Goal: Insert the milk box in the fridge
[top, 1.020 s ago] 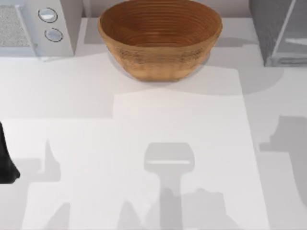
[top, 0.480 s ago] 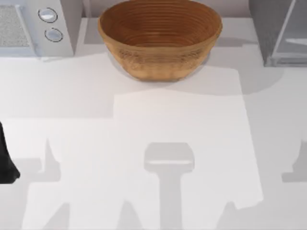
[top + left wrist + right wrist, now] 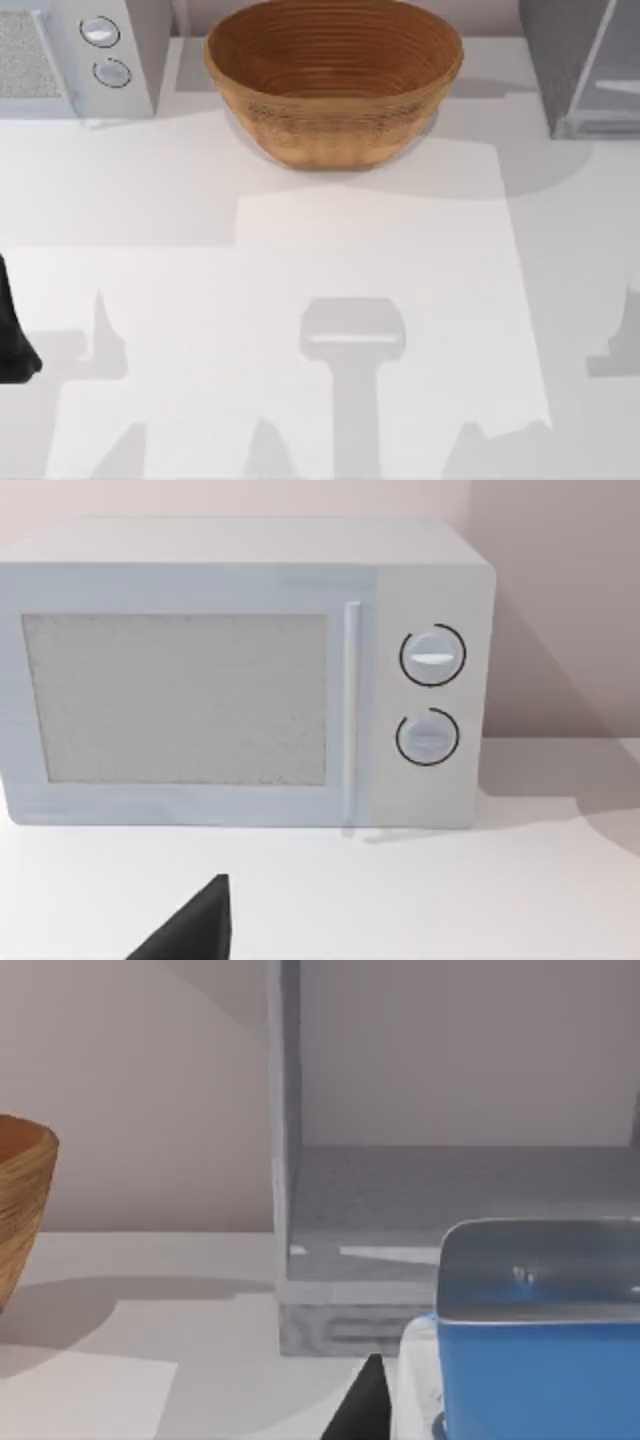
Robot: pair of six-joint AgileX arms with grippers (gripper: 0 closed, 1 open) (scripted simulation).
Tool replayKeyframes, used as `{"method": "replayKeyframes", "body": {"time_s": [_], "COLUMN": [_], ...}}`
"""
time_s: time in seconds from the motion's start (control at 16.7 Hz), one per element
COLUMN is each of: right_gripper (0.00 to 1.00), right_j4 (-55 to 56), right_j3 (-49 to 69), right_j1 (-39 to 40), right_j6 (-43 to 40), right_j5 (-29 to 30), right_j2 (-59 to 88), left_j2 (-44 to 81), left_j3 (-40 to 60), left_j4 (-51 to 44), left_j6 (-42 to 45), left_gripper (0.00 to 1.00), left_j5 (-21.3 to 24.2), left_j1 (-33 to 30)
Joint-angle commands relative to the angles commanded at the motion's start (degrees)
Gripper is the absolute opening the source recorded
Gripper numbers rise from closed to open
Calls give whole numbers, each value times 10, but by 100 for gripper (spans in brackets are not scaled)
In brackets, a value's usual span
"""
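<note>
– While we start at the left edge of the table (image 3: 300,250), what stands there?

– My left arm (image 3: 12,330) is parked low at that edge, with the left gripper (image 3: 200,935) facing the white microwave (image 3: 60,60) in the far left corner. I cannot tell whether that gripper is spread or pressed together. The microwave's door is closed and its two round knobs (image 3: 432,695) sit one above the other.

– How much open room is there?

– The whole middle and near part of the table is bare white surface crossed by grey shadows. Everything stands along the far edge.

– And the centre?

– The wicker bowl (image 3: 333,80) stands at the far middle, apart from both appliances. Its ringed inner wall shows, but not the bottom.

– Then the right?

– The fridge (image 3: 575,70) fills the far right corner with its compartment open. From the right wrist its compartment (image 3: 450,1190) shows speckled grey walls and floor.

– Where is the milk box?

– The milk box (image 3: 540,1360) is outside the fridge, in front of the open compartment and close to the wrist camera. The right gripper (image 3: 368,1405) pinches it, one dark finger lying against its side. Its lettering cannot be read from here.
</note>
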Motion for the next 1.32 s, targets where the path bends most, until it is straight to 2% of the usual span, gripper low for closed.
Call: {"method": "replayKeyframes", "body": {"time_s": [0.36, 1.02, 1.32], "right_gripper": [0, 0, 0], "right_j4": [145, 513, 628], "right_j3": [119, 419, 511], "right_j1": [-31, -121, -148], "right_j6": [3, 4, 6], "right_j5": [-29, -105, -133], "right_j2": [197, 914, 1145], "left_j2": [0, 0, 0], "left_j3": [0, 0, 0], "left_j4": [0, 0, 0], "left_j6": [0, 0, 0], "left_gripper": [100, 100, 100], "left_j5": [0, 0, 0], "left_j1": [0, 0, 0]}}
